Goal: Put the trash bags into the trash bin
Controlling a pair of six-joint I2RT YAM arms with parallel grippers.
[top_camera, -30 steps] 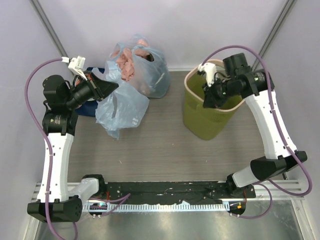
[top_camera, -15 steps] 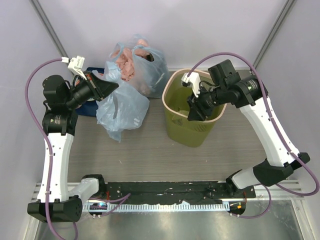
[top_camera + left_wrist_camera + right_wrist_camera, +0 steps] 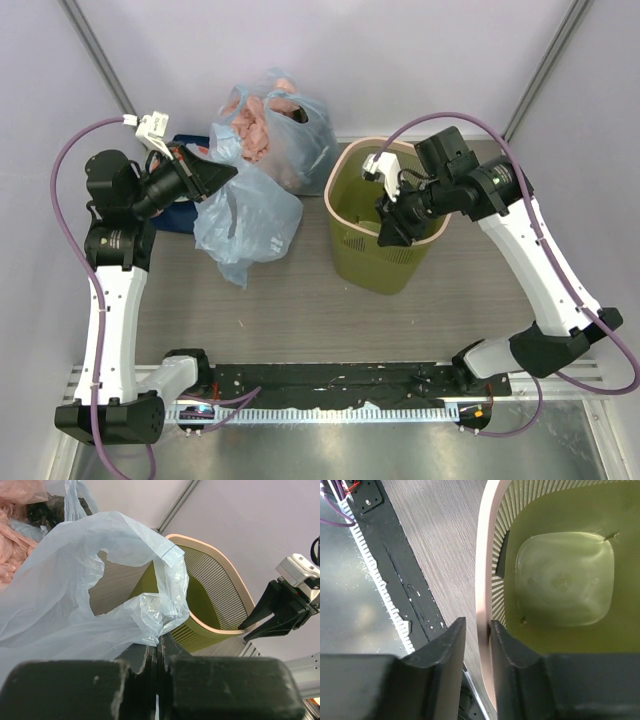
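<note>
Top external view first: we see the left gripper point(image 3: 226, 172) pressed together on a fold of the light-blue bag point(image 3: 245, 215). It holds the bag up at the far left of the table point(image 3: 300, 300). The bag hangs limp with its bottom down near the table top.

Right behind it sits an open bag point(image 3: 280, 125) full of pink lumps. The two bags touch. A dark blue thing point(image 3: 178, 216) peeks out under the left arm, and we cannot tell what it is.

The trash bin point(image 3: 365, 262) stands upright in the middle of the table, to the right of both bags. A strip of bare table lies between the hanging bag and the bin. We see nothing inside the bin, just its green floor.

The right gripper point(image 3: 476, 625) sits at the bin's near right rim. One finger is inside the bin and one is outside, with the pink rim between them. The fingers are spread a little, and we see a dark gap between the outside finger and the rim. This gripper and its arm lean over part of the bin's mouth.

A black strip point(image 3: 330, 380) runs along the near edge of the table.
</note>
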